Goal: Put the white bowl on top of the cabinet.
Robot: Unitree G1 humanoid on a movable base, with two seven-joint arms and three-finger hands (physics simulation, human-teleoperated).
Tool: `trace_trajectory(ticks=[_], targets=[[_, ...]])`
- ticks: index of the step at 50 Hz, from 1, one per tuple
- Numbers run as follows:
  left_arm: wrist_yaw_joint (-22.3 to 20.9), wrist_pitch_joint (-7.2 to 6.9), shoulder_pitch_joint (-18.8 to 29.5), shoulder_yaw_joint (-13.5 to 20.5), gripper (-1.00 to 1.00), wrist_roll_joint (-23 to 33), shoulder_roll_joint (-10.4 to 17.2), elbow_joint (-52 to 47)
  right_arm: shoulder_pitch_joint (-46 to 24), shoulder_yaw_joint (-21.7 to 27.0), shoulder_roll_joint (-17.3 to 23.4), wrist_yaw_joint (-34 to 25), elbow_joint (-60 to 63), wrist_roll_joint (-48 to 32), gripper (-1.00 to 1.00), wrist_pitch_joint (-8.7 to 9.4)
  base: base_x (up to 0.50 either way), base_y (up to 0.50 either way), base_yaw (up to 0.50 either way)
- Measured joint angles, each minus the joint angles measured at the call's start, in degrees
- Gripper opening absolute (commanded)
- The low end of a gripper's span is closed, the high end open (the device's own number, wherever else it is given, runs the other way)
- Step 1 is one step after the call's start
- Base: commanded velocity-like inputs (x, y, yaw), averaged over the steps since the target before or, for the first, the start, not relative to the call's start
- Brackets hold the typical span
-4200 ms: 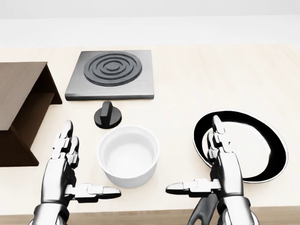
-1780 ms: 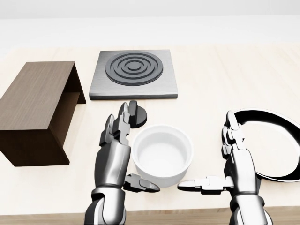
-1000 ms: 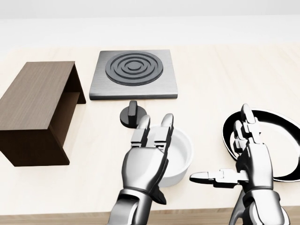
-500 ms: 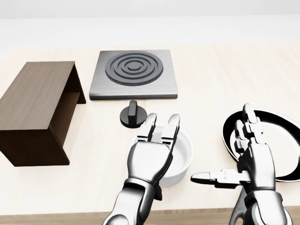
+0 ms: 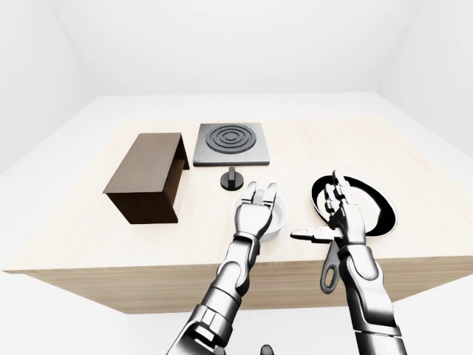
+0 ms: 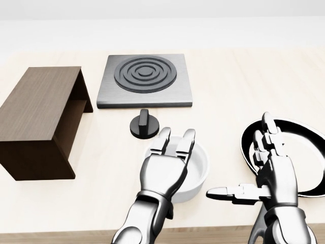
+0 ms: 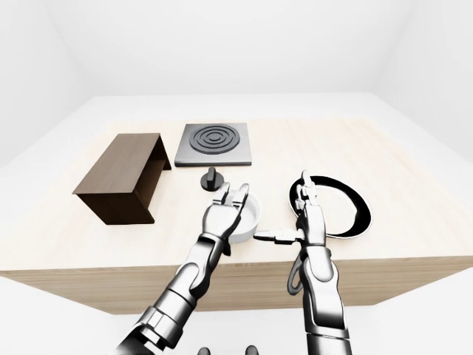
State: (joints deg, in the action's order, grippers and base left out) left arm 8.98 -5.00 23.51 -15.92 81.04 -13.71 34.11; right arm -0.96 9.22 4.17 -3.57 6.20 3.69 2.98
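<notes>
The white bowl (image 6: 197,168) sits on the light wooden table, low and centre in the head view, partly hidden by my left hand (image 6: 165,170). That hand hovers over the bowl's left half, fingers (image 6: 187,141) stretched flat and open, nothing gripped. The brown cabinet (image 6: 36,119) stands at the left, open side facing right, top bare. My right hand (image 6: 261,178) is open to the right of the bowl, thumb pointing toward it, fingers up over the black pan.
A black pan (image 6: 295,155) with a white inside lies at the right edge. A grey stove plate (image 6: 145,80) with dark rings sits top centre, and a black knob (image 6: 144,125) stands between it and the bowl. The table's near edge (image 6: 76,235) runs below my hands.
My left hand swung from the bowl's left side to over the bowl and crept slightly downward in the picture in the last second. Earlier the whole picture shifted right as the camera moved. The right hand barely moved.
</notes>
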Motion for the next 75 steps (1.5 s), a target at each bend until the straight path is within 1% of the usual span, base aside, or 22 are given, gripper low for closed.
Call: trace_trajectory(ticks=[11, 12, 13, 14, 15, 16, 17, 39, 45, 51, 62, 68, 75], targets=[[0.4, 0.0, 1.8, 0.3, 1.0, -0.1, 0.1, 4.6, 0.2, -0.2, -0.1, -0.1, 0.2, -0.2, 1.0, -0.04, 0.0, 0.0, 0.0], [0.4, 0.0, 1.9, 0.3, 0.73, -0.1, 0.2, 4.9, 0.2, -0.2, -0.1, -0.1, 0.1, -0.2, 1.0, -0.05, 0.0, 0.0, 0.0], [0.4, 0.0, 2.0, 0.3, -0.19, -0.1, 0.2, 5.0, 0.2, -0.2, -0.1, -0.1, 0.1, -0.2, 1.0, -0.06, 0.0, 0.0, 0.0], [0.4, 0.0, 2.1, 0.3, -0.62, -0.1, 0.2, 5.2, 0.2, -0.2, -0.1, -0.2, 0.2, -0.2, 1.0, -0.07, 0.0, 0.0, 0.0], [0.4, 0.0, 2.2, 0.3, -0.95, 0.0, 0.2, 5.4, 0.2, -0.2, -0.1, -0.2, 0.2, -0.2, 1.0, -0.07, 0.0, 0.0, 0.0], [0.3, 0.0, 2.2, 0.3, -0.95, 0.0, 0.2, 5.6, 0.2, -0.2, -0.1, -0.2, 0.2, -0.2, 1.0, -0.07, 0.0, 0.0, 0.0], [0.2, 0.0, 2.2, 0.3, -1.0, -0.1, 0.2, 5.9, 0.3, -0.2, -0.1, -0.2, 0.2, -0.2, 1.0, -0.07, 0.0, 0.0, 0.0], [-1.2, 0.0, 2.6, 0.2, -1.0, 1.5, 0.7, 9.3, 0.4, -0.2, -0.2, -0.2, 0.5, -0.3, 1.0, 0.01, 0.0, 0.0, 0.0], [-2.7, 0.0, 2.7, -0.1, -1.0, 2.6, 0.9, 8.7, 0.5, -0.2, -0.2, -0.2, 0.6, -0.3, 1.0, 0.04, 0.0, 0.0, 0.0], [-7.2, 0.0, 3.1, -0.2, -1.0, 5.4, 1.8, 5.8, 0.5, -0.2, -0.3, -0.3, 0.7, -0.2, 1.0, 0.0, 0.0, 0.0, 0.0], [-16.7, 0.0, 2.7, 1.9, -1.0, 10.5, 3.6, -2.6, 0.8, -0.3, -0.3, -0.5, 1.0, -0.3, 1.0, 0.08, 0.0, 0.0, 0.0], [-20.3, 0.0, 3.5, 3.3, -1.0, 12.0, 4.2, -5.8, 0.8, -0.3, -0.3, -0.6, 1.1, -0.2, 1.0, 0.23, 0.0, 0.0, 0.0], [-23.5, 0.0, 4.4, 4.4, -1.0, 13.1, 5.0, -9.7, 0.9, -0.3, -0.4, -0.7, 1.1, -0.2, 1.0, 0.26, 0.0, 0.0, 0.0]])
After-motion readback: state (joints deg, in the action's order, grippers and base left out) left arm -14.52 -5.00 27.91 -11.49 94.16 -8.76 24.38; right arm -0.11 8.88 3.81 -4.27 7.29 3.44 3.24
